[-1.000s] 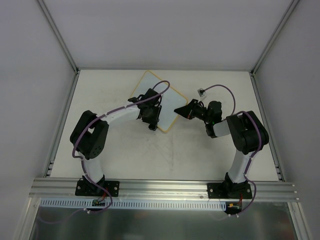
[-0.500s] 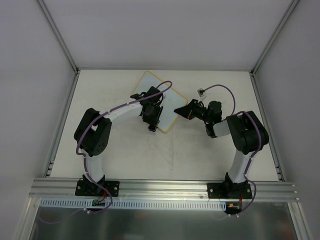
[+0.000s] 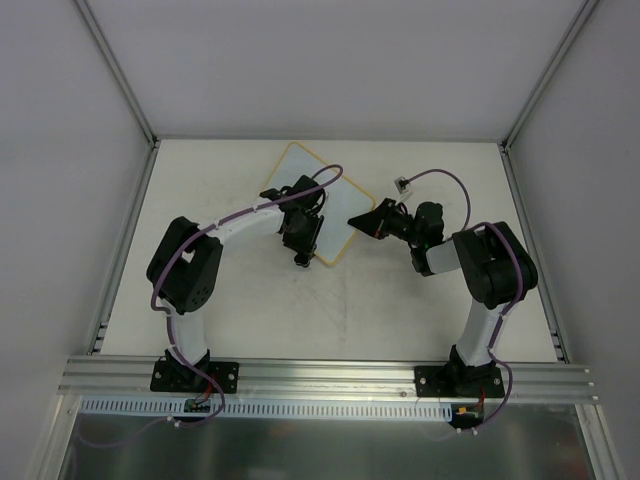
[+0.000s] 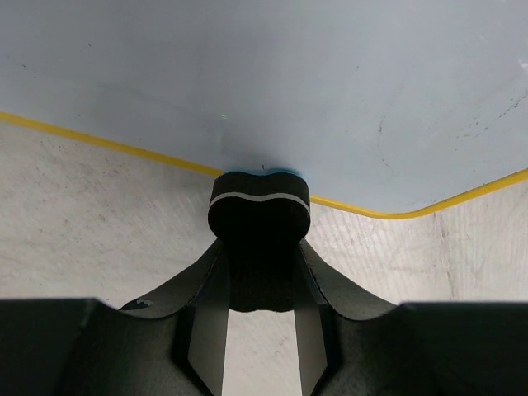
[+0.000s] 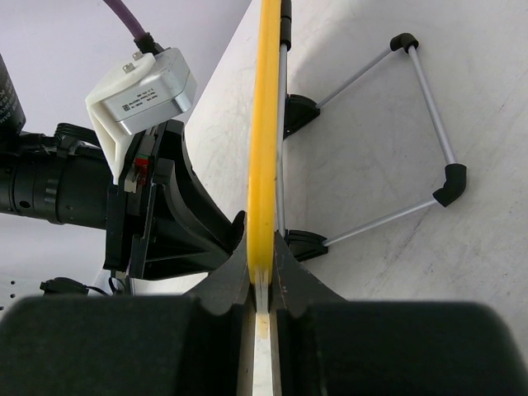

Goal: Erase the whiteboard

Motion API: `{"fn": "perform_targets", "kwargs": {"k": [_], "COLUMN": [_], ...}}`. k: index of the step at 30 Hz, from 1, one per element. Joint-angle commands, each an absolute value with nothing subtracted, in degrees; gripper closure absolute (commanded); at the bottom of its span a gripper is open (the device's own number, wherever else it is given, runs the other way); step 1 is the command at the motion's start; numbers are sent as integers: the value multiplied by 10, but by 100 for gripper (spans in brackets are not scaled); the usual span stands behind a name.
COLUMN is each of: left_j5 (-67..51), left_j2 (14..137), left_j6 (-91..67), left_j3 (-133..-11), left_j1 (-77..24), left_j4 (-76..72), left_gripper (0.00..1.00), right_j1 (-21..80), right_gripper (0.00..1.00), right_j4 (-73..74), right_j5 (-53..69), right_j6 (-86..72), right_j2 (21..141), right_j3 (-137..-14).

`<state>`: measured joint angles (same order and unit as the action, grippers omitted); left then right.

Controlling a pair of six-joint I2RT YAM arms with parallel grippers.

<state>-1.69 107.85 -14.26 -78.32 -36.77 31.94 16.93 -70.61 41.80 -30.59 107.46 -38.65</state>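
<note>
The whiteboard lies tilted like a diamond at the back middle of the table, white with a yellow rim. My left gripper is shut on a black eraser that touches the board's near yellow edge, close to a rounded corner. The board face shows faint grey marks at its right. My right gripper is shut on the board's right edge, seen edge-on as a yellow strip between its jaws. Two black clips hold a wire stand.
The left arm's wrist with its white camera module sits just beyond the board in the right wrist view. Grey walls and metal frame posts enclose the table. A metal rail runs along the near edge.
My left gripper has shifted slightly along the board's near edge with the eraser. The right gripper and the board have not moved.
</note>
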Motion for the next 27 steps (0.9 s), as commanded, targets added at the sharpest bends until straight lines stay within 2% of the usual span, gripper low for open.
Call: {"fn": "perform_targets", "kwargs": {"k": [1,11,22,27], "left_j5": [-25,-21,-22,-4], "left_j2": [1075,1100,1198,1187], "left_j6": [-147,-143,-129,-132], "left_j3": [-764,-797,-965,-993], "left_j1": [-371,-370,-353,-345], "left_j4": [383,396,441,445], "left_gripper": [100,100,100,100], "right_j1": [164,161,163,164], "right_gripper": [100,100,100,100], "right_j4": [-873,-873,-875,-875], "right_j5": [412,406,411,412], "right_j6": [-301,-298,-294,-294], "right_j2": [1057,1053,1045,1046], "right_j3": [-406,-404,-397,-397]}}
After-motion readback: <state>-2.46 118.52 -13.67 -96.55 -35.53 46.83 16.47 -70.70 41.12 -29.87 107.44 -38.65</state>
